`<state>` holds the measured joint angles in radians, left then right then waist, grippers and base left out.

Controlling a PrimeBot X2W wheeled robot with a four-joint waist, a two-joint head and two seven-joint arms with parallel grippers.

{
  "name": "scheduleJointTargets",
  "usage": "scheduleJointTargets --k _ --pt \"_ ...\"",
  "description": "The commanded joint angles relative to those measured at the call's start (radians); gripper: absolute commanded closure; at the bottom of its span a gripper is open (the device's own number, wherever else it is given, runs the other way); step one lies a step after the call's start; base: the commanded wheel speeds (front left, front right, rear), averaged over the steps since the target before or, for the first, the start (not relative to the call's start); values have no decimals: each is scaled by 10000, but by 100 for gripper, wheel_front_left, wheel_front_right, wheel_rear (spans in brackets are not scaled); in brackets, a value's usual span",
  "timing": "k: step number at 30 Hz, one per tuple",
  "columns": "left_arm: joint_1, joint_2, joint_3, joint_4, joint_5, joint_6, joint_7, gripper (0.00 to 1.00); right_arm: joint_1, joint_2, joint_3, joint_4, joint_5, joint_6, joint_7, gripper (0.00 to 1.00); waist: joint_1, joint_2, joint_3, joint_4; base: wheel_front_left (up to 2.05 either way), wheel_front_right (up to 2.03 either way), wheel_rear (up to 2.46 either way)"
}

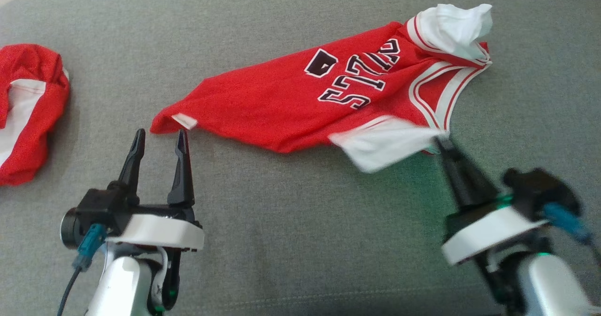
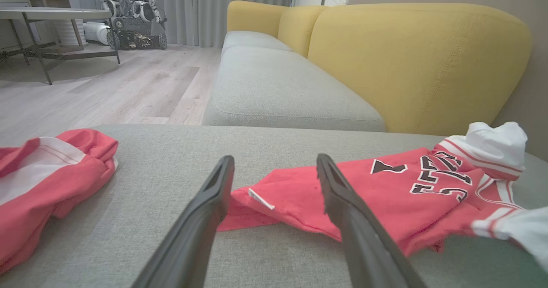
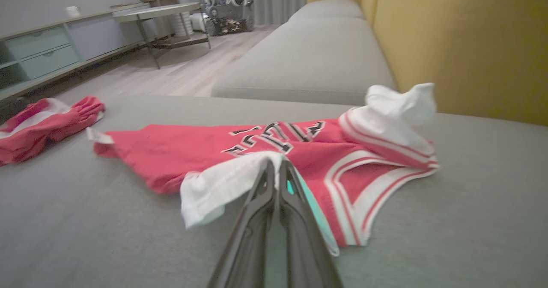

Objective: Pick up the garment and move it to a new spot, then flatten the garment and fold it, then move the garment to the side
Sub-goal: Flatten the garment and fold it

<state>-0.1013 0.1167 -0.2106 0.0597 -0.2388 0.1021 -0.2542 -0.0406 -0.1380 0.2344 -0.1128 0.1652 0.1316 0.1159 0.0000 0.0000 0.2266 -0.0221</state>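
The garment (image 1: 281,104) is a red jersey with white sleeves and dark lettering, lying crumpled on the grey cushion (image 1: 300,241). My right gripper (image 1: 442,143) is shut on its near white sleeve (image 3: 214,185), which drapes over the fingertips and looks blurred. In the right wrist view the garment (image 3: 180,151) stretches left from that gripper (image 3: 276,164). My left gripper (image 1: 159,134) stands open just short of the hem corner with the white tag. The left wrist view has that corner of the garment (image 2: 282,194) lying beyond the open gripper (image 2: 275,159).
A second red and white cloth (image 1: 28,114) lies bunched at the cushion's left edge. Behind the cushion stand a yellow sofa back (image 2: 419,65) and another grey seat (image 2: 282,87). Wooden floor (image 2: 107,87), a table (image 2: 51,14) and a parked robot (image 2: 132,14) lie beyond.
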Motion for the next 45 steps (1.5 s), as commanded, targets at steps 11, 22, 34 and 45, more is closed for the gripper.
scheduleJointTargets --k 11,22,34,45 --pt "-145 19 339 -298 162 -128 -76 0 53 89 -2643 -822 -402 -9 357 100 0 0 100 24 0 0 0" --pt "-253 -8 340 -198 160 -233 -76 0 624 624 -1417 1278 105 -9 611 100 0 0 208 280 0 0 0" --pt "-78 86 441 -11 194 -261 -76 0 331 823 -1650 1177 46 -9 -821 0 0 0 38 -26 0 0 0" --pt "373 244 475 19 199 -78 -3 0 43 614 -1419 -1 -106 -9 -1612 0 0 0 -731 -74 0 0 0"
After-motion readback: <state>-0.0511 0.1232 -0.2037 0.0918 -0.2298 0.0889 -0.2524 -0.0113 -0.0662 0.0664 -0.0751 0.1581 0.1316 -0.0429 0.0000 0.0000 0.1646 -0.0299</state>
